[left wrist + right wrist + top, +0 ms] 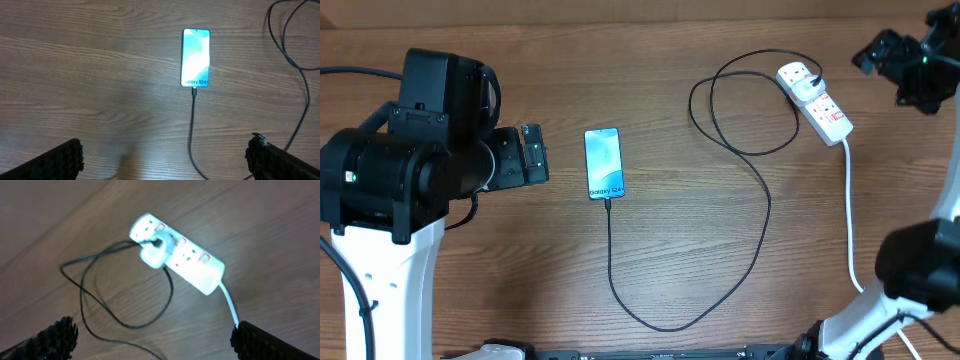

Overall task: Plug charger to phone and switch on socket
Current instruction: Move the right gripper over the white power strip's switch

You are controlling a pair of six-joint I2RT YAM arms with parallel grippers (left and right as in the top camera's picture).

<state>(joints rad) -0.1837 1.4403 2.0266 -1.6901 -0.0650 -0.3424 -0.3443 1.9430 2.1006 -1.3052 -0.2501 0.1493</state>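
Observation:
The phone [603, 162] lies flat on the wooden table, its blue screen lit; it also shows in the left wrist view [195, 57]. The charger's thin black cable [760, 230] meets the phone's lower end [194, 91], loops right and runs up to a white plug [154, 253] seated in the socket [180, 255], a white power strip [817, 102] at the back right. My left gripper [534, 155] is open left of the phone, nothing between its fingers [60, 162]. My right gripper [880, 58] hangs open above and right of the strip, with both fingers [272, 342] clear of it.
The strip's thick white cord [849, 210] runs down the right side toward the front edge. The black cable makes a wide loop [740, 110] left of the strip. The right arm's base [920, 265] stands at the front right, the left arm's body [400, 170] at the left.

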